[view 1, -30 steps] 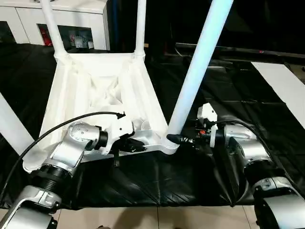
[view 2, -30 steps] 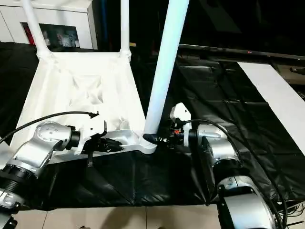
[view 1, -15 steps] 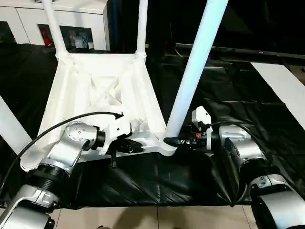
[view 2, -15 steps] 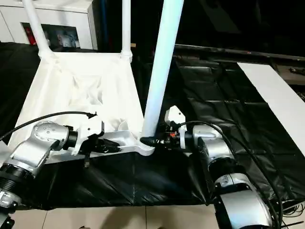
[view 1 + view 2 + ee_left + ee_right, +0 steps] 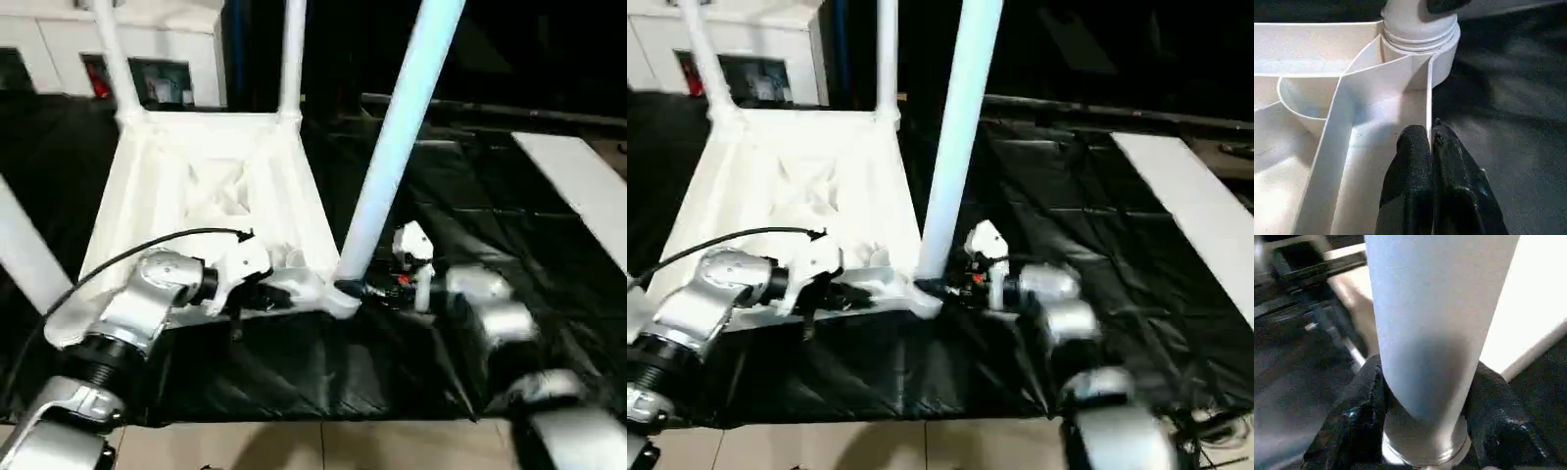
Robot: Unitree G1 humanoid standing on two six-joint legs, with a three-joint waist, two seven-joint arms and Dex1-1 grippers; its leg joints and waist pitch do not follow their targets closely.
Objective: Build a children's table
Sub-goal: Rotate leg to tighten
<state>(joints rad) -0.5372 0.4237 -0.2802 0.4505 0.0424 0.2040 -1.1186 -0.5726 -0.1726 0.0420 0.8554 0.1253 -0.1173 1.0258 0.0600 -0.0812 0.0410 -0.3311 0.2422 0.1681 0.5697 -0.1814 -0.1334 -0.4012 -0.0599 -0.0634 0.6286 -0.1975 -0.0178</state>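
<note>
Right wrist view: the right claw [image 5: 1422,431] is clamping the base of the near leg [image 5: 1435,323], which is standing in the top's [image 5: 211,186] corner socket [image 5: 1420,36] on the black tabletop [image 5: 470,206]. The left claw [image 5: 1431,147] is pinching the top's thin rim. I reckon the leg should be pressed straight down, twisting gently, while the left is bracing the top.

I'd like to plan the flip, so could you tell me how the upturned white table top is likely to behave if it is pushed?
The table top looks stiff: its underside is ribbed. It is probably light, being hollow moulded plastic. With tall legs standing up, like the near leg gripped by the right hand, it may tip or slide on the black cover, though the left hand pinches its rim.
</note>
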